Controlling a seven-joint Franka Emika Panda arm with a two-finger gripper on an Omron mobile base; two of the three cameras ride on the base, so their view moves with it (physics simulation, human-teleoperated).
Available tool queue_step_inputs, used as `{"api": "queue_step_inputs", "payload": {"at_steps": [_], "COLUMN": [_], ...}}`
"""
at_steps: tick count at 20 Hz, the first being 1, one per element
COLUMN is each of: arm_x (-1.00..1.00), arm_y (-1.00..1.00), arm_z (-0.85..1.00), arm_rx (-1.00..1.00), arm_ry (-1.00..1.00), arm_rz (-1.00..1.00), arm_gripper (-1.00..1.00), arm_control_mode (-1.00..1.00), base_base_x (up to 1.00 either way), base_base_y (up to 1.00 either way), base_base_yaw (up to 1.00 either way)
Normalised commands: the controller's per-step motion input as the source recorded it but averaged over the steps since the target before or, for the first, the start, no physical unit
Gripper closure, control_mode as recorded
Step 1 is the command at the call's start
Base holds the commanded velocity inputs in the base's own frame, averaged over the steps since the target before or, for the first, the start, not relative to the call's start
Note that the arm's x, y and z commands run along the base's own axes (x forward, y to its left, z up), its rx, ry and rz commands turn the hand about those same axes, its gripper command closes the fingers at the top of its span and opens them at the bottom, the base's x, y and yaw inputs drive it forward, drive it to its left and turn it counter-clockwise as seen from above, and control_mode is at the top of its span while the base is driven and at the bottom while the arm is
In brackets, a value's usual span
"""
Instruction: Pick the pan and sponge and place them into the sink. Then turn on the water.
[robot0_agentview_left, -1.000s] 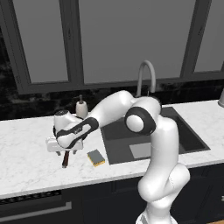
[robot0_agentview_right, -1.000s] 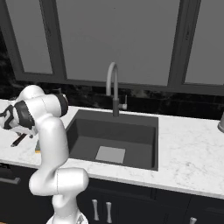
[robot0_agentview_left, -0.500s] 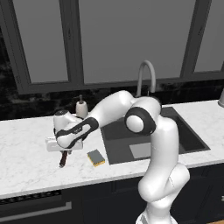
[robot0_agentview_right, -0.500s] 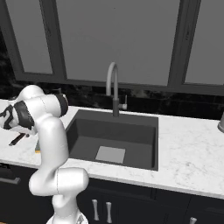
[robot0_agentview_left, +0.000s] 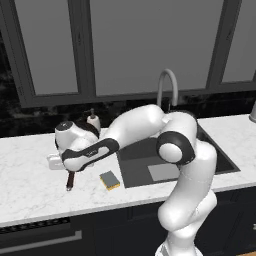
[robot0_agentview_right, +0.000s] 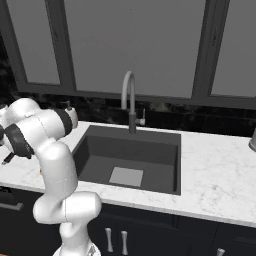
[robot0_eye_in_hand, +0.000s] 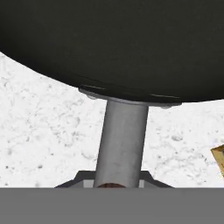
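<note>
The black pan (robot0_eye_in_hand: 113, 43) is held just above the white counter left of the sink (robot0_agentview_left: 137, 155), and its reddish-brown handle (robot0_agentview_left: 70, 180) points toward the front edge. My gripper (robot0_eye_in_hand: 117, 181) is down at the pan's grey handle neck (robot0_eye_in_hand: 122, 140), with a finger pressed against each side of it. From the left base view my hand covers the pan bowl. The sponge (robot0_agentview_left: 109, 180) lies flat on the counter just right of the handle, and one corner of the sponge (robot0_eye_in_hand: 218, 158) shows beside the neck. The faucet (robot0_agentview_left: 167, 86) has no stream coming from it.
A beige soap bottle (robot0_agentview_left: 93, 119) stands behind the pan near the wall. The sink (robot0_agentview_right: 150, 150) holds nothing but its lighter floor patch (robot0_agentview_right: 126, 176). A grey object (robot0_agentview_right: 252, 145) sits at the counter's far right. Dark cabinet fronts run below the counter edge.
</note>
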Motion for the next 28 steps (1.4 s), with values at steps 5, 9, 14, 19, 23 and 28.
{"api": "queue_step_inputs", "payload": {"at_steps": [5, 9, 14, 19, 23, 28], "arm_x": [-0.33, -0.10, 0.00, 0.00, 0.00, 0.00], "arm_y": [-0.51, -0.98, -1.00, -1.00, -1.00, -1.00], "arm_z": [0.66, 0.54, 0.43, 0.04, 0.00, 0.00], "arm_rx": [0.03, 0.13, 0.20, 0.19, 0.15, 0.04], "arm_ry": [-0.03, 0.02, 0.06, 0.04, 0.03, 0.00], "arm_rz": [-0.03, -0.11, -0.18, -0.24, -0.30, -0.32], "arm_gripper": [1.00, 1.00, 1.00, 1.00, 1.00, 1.00], "arm_control_mode": [-1.00, -1.00, -1.00, -1.00, -1.00, -1.00], "base_base_x": [0.00, 0.00, 0.00, 0.00, 0.00, 0.00], "base_base_y": [0.00, 0.00, 0.00, 0.00, 0.00, 0.00], "base_base_yaw": [0.00, 0.00, 0.00, 0.00, 0.00, 0.00]}}
